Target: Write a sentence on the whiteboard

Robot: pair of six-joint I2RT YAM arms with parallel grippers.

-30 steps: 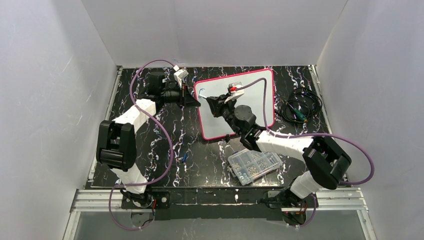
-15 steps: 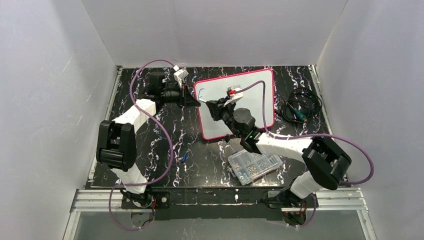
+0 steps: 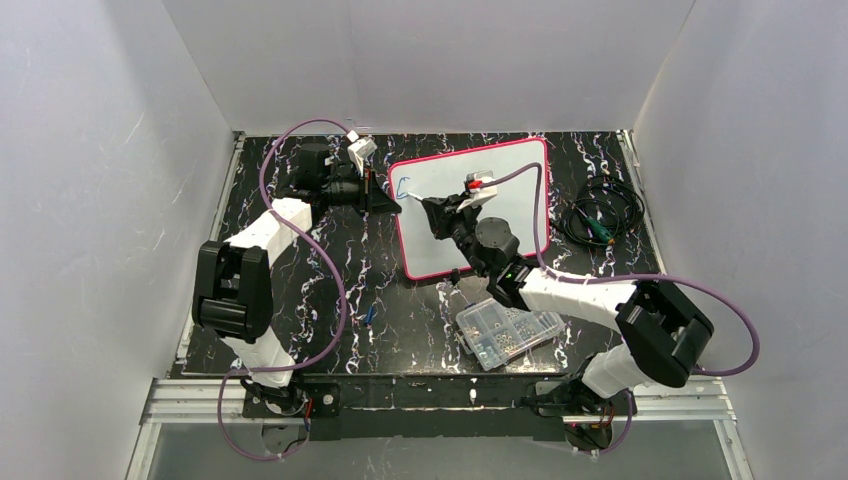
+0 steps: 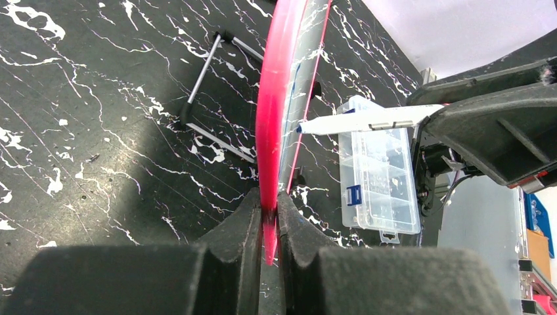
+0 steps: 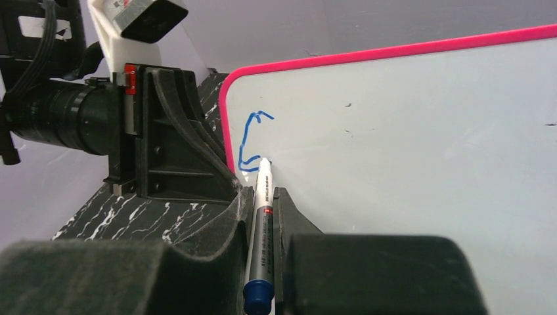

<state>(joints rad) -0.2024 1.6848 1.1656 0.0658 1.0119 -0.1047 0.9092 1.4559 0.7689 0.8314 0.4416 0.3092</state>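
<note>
Now the left gripper (image 4: 266, 220) pinches the pink-red rim of the large flat white whiteboard (image 5: 407, 164), while the right gripper (image 5: 263, 200), closed around a slim white marker pen (image 5: 261, 226), sets its tip against 1 blue stroke (image 5: 248, 141) left of centre frame.

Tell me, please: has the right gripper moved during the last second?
Yes. The right gripper, holding the marker, has shifted slightly right, away from the left edge of the whiteboard, where the blue writing has grown.

**Top view:** right arm (image 3: 560, 290) hides mid whiteboard (image 3: 520, 210); blue stroke (image 3: 402, 187) too small to read; small blue item (image 3: 370, 314) unidentifiable.
**Left wrist view:** board edge-on, writing face barely visible; right gripper (image 4: 430, 113) cut off at R edge.
**Right wrist view:** board runs off R edge; marker (image 5: 263, 223) label illegible (barrel partly sunk betw. fingers (image 5: 230, 226)).
</note>
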